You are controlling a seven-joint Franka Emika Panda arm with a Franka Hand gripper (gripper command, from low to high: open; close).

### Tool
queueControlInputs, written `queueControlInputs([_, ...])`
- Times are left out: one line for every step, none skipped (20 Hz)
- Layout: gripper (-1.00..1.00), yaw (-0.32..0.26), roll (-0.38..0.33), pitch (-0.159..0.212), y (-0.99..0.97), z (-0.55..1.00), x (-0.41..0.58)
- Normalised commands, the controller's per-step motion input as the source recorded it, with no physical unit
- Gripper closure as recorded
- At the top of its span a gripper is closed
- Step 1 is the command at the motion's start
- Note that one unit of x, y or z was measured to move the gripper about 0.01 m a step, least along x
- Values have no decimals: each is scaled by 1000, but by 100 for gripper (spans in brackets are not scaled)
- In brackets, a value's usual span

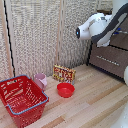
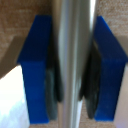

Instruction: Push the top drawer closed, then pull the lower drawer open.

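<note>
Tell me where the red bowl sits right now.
The round red plastic bowl sits on the wooden floor low in the exterior view's middle, just in front of a small colourful box and to the exterior view's right of the red shopping basket.

bowl (image 1: pixel 65 90) between basket (image 1: pixel 22 100), cabinet (image 1: pixel 111 59)

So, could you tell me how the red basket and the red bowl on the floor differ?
The red basket is much larger than the red bowl. The basket is boxy with openwork walls and a blue rim; the bowl is round, solid-walled and all red. The basket sits at the exterior view's left, the bowl nearer the middle. Both are red, upright and rest on the wooden floor.
</note>
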Motion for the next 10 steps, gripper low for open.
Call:
queueControlInputs([-100, -16, -156, 14, 149, 0, 26])
queueControlInputs([-100, -3, -158, 16, 260, 0, 91])
queueControlInputs([-100, -11, -136, 14, 346, 0, 146])
queueControlInputs([-100, -18, -109, 0, 443, -31, 194])
queueControlInputs([-100, -18, -79, 3, 491, -34, 186])
queueControlInputs([-100, -12, -80, 4, 534, -49, 177])
queueControlInputs([-100, -10, -97, 6, 609, -91, 189])
queueControlInputs([-100, -16, -108, 8, 649, -123, 211])
queueControlInputs([-100, -27, -123, 5, 680, -197, 214])
queueControlInputs([-100, -31, -122, 6, 663, -231, 220])
